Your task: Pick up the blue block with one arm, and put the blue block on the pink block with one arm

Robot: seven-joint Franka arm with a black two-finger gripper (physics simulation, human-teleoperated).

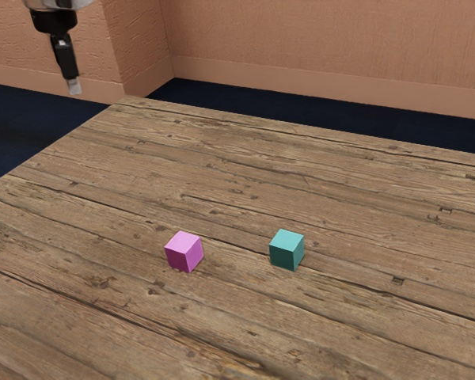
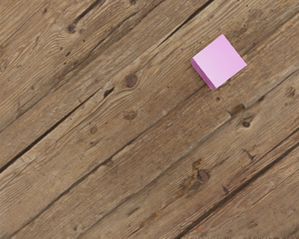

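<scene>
The wooden table (image 1: 103, 332) runs across the foreground of the exterior view. Its weathered brown planks are streaked with dark grain, knots and narrow gaps between boards. In the wrist view the same planks (image 2: 114, 149) run on a slant, with deep cracks and a few dark knots.

A little way in from the near edge sits the pink block (image 1: 184, 251), flat on the wood and turned so that one corner faces the camera. The wrist view shows its pale top face and one darker side (image 2: 219, 60), with bare wood all round it.

The blue block (image 1: 286, 248) is really a blue-green. It rests on the table just to the exterior view's right of the pink one, about as far back. The two stand near each other but apart, with a strip of plank between them. Nothing touches either block.

Beyond them the table stretches bare to its far edge. Behind it lies a dark navy floor (image 1: 340, 107). A pale skirting board (image 1: 340, 83) runs along the foot of a salmon-coloured wall (image 1: 340, 36), and a squared pillar (image 1: 134, 39) juts out at the exterior view's left.

The gripper (image 1: 74, 85) hangs high at the upper left, over the far corner and well away from both blocks. It holds nothing, and from this angle I cannot tell whether it is open or closed.
</scene>
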